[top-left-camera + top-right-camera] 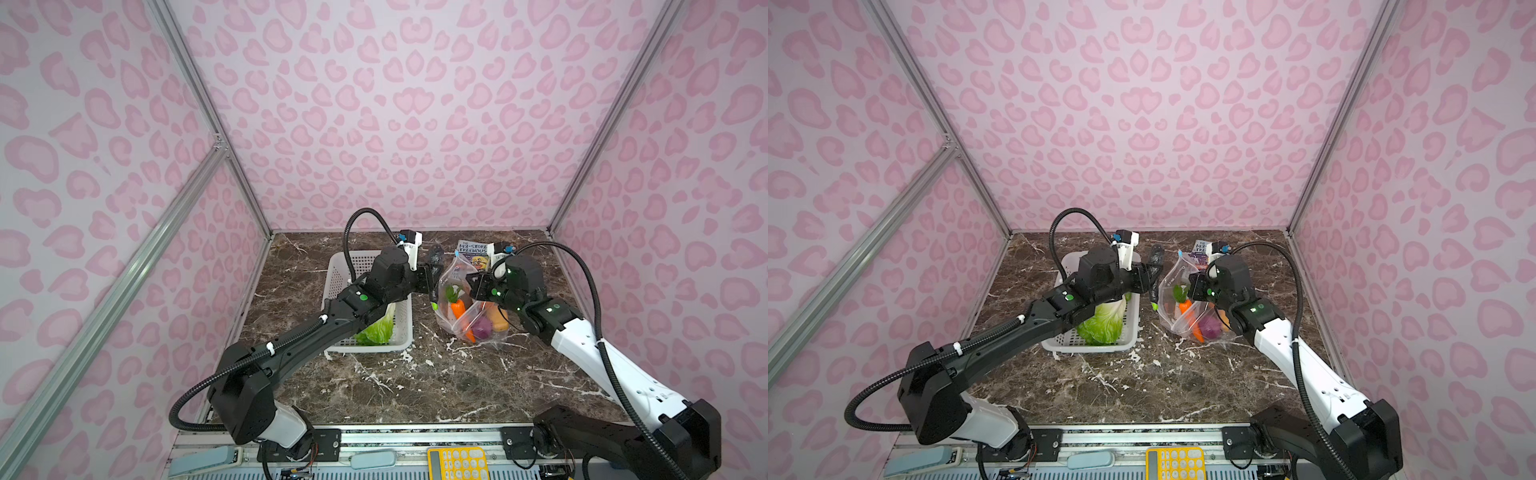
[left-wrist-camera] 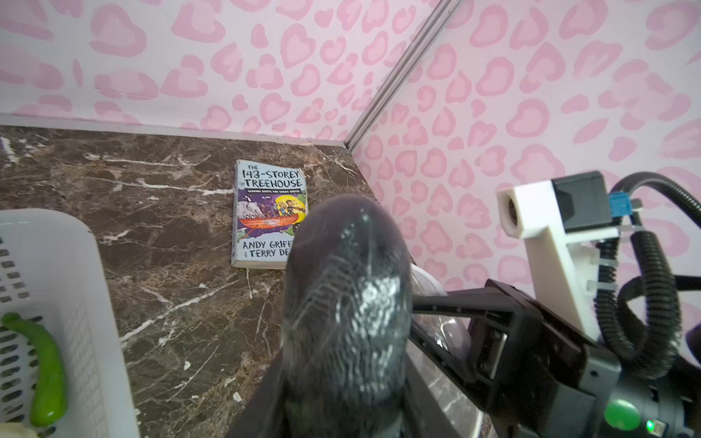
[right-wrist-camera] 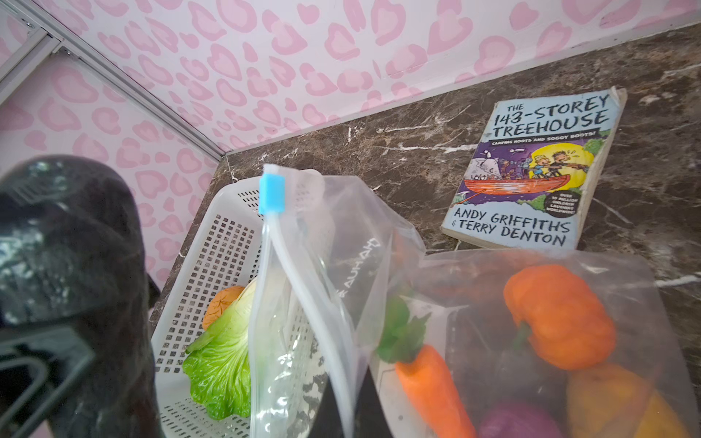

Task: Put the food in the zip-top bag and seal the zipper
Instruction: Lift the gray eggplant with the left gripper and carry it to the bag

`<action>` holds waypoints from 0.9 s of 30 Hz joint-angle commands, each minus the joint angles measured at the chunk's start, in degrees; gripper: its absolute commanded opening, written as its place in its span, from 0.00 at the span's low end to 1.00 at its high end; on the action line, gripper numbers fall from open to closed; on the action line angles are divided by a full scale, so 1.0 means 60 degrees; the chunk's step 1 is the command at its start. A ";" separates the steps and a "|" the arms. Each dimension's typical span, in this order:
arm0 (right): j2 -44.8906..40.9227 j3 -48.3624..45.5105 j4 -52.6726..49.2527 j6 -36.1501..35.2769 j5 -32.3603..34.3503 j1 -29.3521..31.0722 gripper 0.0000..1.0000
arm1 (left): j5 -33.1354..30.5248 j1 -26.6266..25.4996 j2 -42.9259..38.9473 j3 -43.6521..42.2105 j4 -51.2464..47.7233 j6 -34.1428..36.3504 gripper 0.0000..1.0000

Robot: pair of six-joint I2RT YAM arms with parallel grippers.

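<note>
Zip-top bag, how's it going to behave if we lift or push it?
Likely floppy: the zip-top bag film is crinkled and folds over near the zipper. Probably bottom-heavy: carrot and pumpkin sit low. A push would likely dent it, not slide it.

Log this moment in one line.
left gripper: holds dark vegetable by bag | right gripper: pinches bag rim | bagged: carrot, onion, pumpkin | basket: cabbage | zipper: open

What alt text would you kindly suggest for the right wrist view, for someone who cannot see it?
A clear zip-top bag, mouth held up with its blue slider on top, holds a carrot, orange pumpkin and purple onion. Around it are a white basket with cabbage, a book and a dark vegetable.
</note>
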 commanded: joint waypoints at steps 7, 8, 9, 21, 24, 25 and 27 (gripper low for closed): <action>0.0060 0.0057 0.0508 0.0153 -0.0289 0.0082 0.00 | 0.0163 -0.0517 0.0650 0.0082 0.0596 0.0195 0.27; 0.0068 0.0067 0.0489 0.0155 -0.0293 0.0085 0.00 | 0.0183 -0.0556 0.0716 0.0132 0.0573 0.0219 0.27; 0.0064 0.0087 0.0474 0.0153 -0.0285 0.0085 0.00 | 0.0197 -0.0578 0.0791 0.0151 0.0572 0.0268 0.27; 0.0078 0.0058 0.0562 0.0175 -0.0415 0.0216 0.00 | -0.0345 -0.0727 0.1265 0.0325 0.0231 0.0639 0.27; 0.0160 0.0083 0.0562 0.0161 -0.0422 0.0324 0.00 | -0.0522 -0.0727 0.1291 0.0605 0.0117 0.0639 0.27; 0.0186 0.0079 0.0576 0.0153 -0.0424 0.0366 0.00 | -0.0563 -0.0727 0.1356 0.0782 -0.0030 0.0639 0.27; 0.0207 0.0086 0.0602 0.0153 -0.0414 0.0426 0.00 | -0.0703 -0.0727 0.1592 0.1271 -0.0491 0.0639 0.27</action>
